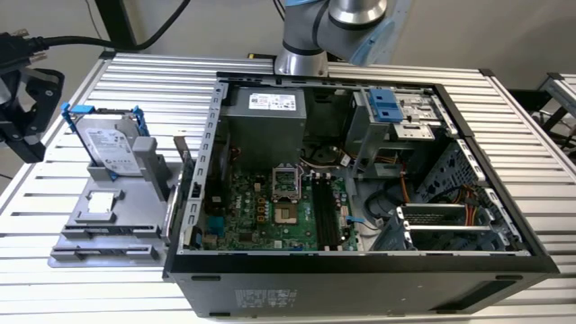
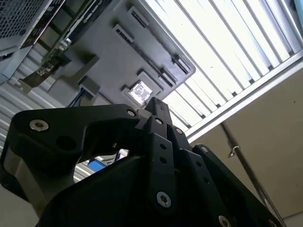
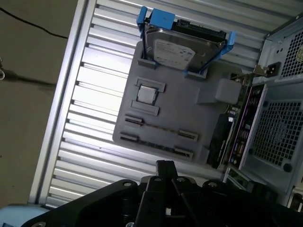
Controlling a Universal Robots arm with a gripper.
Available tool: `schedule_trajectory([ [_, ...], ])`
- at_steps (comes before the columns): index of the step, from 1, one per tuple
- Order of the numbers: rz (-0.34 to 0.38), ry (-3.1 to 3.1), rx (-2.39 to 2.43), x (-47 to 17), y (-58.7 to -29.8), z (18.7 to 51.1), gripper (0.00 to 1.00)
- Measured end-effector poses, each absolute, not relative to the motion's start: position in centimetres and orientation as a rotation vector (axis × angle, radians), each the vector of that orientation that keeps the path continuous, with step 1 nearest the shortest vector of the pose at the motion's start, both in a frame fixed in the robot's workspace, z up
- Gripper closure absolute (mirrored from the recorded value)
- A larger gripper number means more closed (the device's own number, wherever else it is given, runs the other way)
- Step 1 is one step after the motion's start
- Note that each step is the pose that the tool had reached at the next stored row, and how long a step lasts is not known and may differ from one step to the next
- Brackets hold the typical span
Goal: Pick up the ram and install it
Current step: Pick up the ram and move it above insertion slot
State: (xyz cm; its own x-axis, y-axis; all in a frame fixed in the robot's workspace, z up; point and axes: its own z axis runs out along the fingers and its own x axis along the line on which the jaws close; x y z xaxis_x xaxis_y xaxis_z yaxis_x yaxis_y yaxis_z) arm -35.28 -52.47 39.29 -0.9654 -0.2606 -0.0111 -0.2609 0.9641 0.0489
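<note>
Gripper (image 3: 164, 166): closed, with nothing between its tips. It hangs over the table (image 1: 135, 74), just off the tray's outer side and touching nothing.

Tray (image 3: 189, 109): grey, and carries a hard drive (image 3: 182, 45) in a blue bracket. Nearer the gripper, a thin dark strip stands on edge between two end holders; this is judged to be the ram (image 3: 161, 129).

Computer case (image 1: 360, 283): open, and its memory slots (image 1: 326, 216) appear vacant.

Handling: the ram is judged light, stiff, thin and fragile. Grip across the flat faces near mid-length and keep off the contact edge.
</note>
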Motion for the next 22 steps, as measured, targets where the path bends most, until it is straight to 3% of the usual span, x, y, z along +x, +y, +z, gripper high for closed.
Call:
schedule_trajectory([
  [22, 0.078, 3.094, -0.522, -35.3, -52.47, 39.31, 1.0],
])
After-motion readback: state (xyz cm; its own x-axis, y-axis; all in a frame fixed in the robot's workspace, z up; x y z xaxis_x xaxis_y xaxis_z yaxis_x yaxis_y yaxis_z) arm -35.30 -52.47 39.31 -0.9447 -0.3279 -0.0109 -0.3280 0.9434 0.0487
